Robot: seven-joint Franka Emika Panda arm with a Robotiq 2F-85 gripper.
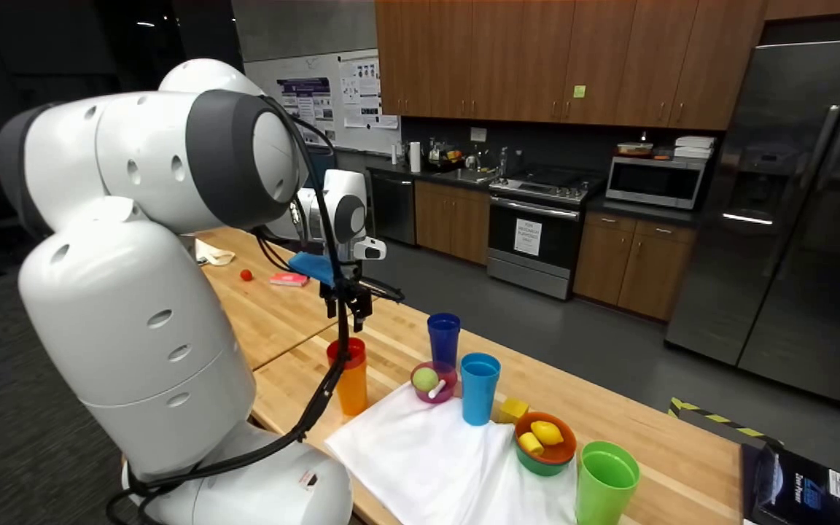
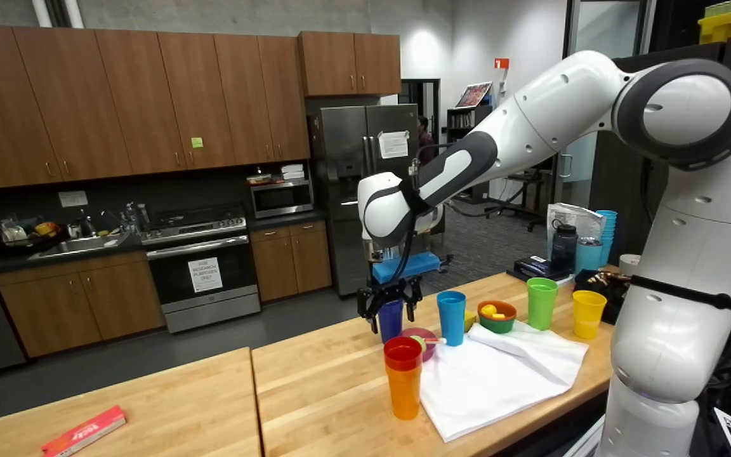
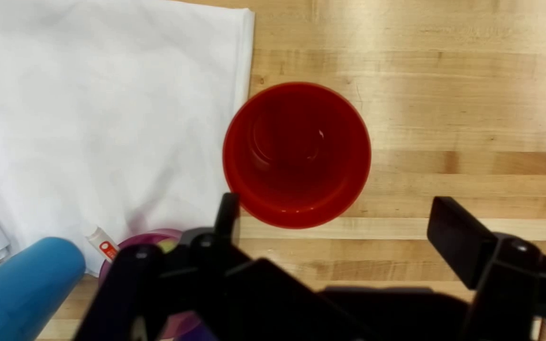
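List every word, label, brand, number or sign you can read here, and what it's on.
"FOR RESEARCH PURPOSES ONLY": sign on the oven.
"Power": black box; the word before it looks like "Zeee".
Too small or blurred to read: red box, posters, paper on the fridge, wall sign, sticker on the arm, red label on the white stick.

The gripper (image 3: 337, 220) partly hides the purple bowl (image 3: 147, 237).
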